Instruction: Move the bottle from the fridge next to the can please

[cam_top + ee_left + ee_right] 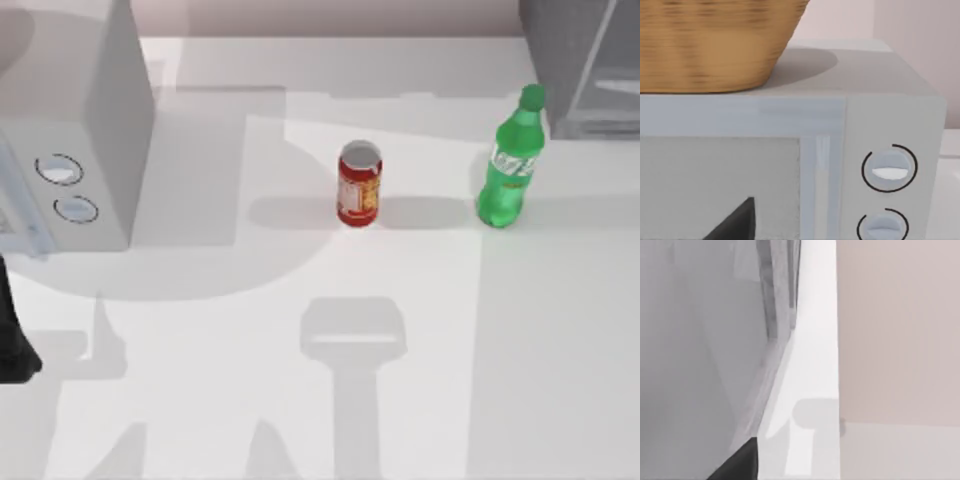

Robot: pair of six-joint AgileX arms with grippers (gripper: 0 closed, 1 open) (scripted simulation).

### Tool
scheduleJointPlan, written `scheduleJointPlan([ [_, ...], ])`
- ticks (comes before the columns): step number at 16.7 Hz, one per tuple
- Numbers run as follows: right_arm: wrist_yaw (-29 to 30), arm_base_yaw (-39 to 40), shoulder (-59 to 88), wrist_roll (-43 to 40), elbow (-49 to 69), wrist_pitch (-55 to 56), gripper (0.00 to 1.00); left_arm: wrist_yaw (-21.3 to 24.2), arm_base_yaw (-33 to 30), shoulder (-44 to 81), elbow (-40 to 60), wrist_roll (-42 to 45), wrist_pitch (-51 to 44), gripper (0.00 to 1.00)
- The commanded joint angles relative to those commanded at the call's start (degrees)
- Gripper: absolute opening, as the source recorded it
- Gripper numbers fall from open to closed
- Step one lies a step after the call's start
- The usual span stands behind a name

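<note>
Near you the desk (300, 400) lies bare; farther back the bottle (511, 165) stands upright, out of the fridge (585, 60), well right of the can (359, 184). Whether either hand is clenched, you cannot tell. A hurried grasp could topple that tall bottle.

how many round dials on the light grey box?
2. Both sit on the front of the light grey box at the table's left: one dial and the other dial right below it. None looks hidden.

The fridge (585, 65) is cut off at the top view's upper right corner, its door panel partly shown.
</note>
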Motion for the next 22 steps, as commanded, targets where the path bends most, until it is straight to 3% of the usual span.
scheduleJointPlan([
  [4, 0.56, 0.11, -0.36, 0.54, -0.33, 0.36, 1.0, 0.0, 0.0, 0.0, 0.0, 0.0, 0.0, 1.0],
  [7, 4.75, 4.92, -1.19, 4.13, -1.89, 2.33, 1.0, 0.0, 0.0, 0.0, 0.0, 0.0, 0.0, 1.0],
  [18, 33.71, 42.88, -9.5, 29.64, -14.21, 16.93, 1.0, 0.0, 0.0, 0.0, 0.0, 0.0, 0.0, 1.0],
  [22, 40.61, 51.08, -12.14, 35.54, -17.13, 20.57, 1.0, 0.0, 0.0, 0.0, 0.0, 0.0, 0.0, 1.0],
])
